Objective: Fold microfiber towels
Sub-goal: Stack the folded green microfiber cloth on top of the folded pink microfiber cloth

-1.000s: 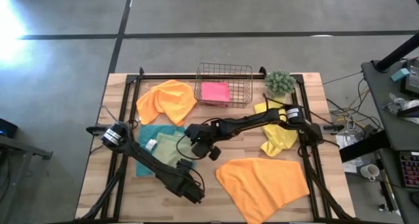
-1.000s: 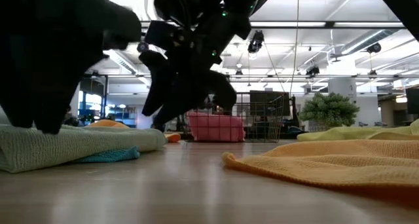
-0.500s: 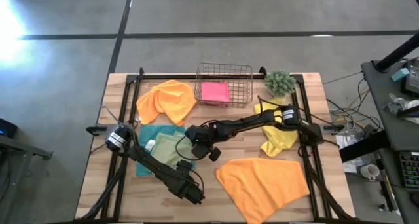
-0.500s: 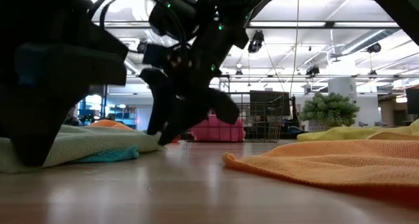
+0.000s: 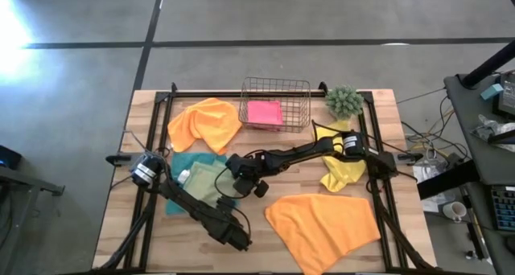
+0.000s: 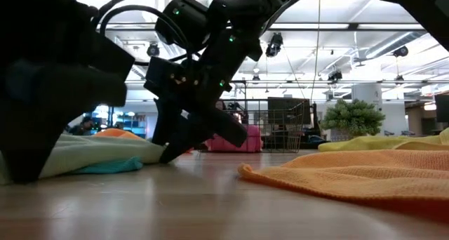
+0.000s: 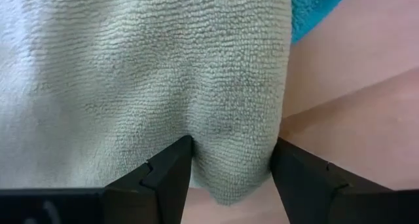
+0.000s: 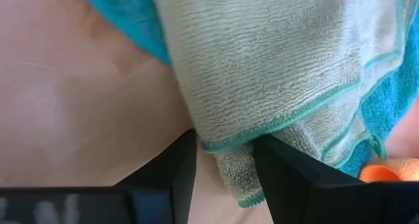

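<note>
A sage green towel (image 5: 205,182) lies flat on a teal towel (image 5: 179,161) at the table's centre left. My left gripper (image 7: 230,165) points steeply down, open, its fingers on either side of the sage towel's near right corner (image 7: 232,129). My right gripper (image 8: 226,155) slants down from the table's right side, open, astride the towel's far right corner (image 8: 229,145) with its teal hem. In the high view the left gripper (image 5: 224,201) and the right gripper (image 5: 232,172) stand close together. A pink towel (image 5: 264,112) lies in the wire basket (image 5: 275,82). My left gripper has the sage towel's corner filling the gap between its open fingers (image 7: 173,168), coming from above; whether the fingers touch the cloth I cannot tell. My right gripper has the hemmed corner between its open fingers (image 8: 180,165), slanting down from the right; whether it touches I cannot tell.
An orange towel (image 5: 205,124) lies crumpled at the far left, another orange towel (image 5: 322,227) spread at the near right, and a yellow towel (image 5: 342,166) bunched under the right arm. A small green plant (image 5: 344,100) stands beside the basket at the far edge.
Both grippers have sunk toward the sage towel. In the low view the right gripper's fingertips have come down to the towel's edge and the left gripper has dropped onto its near side. The towel has kept its place.
</note>
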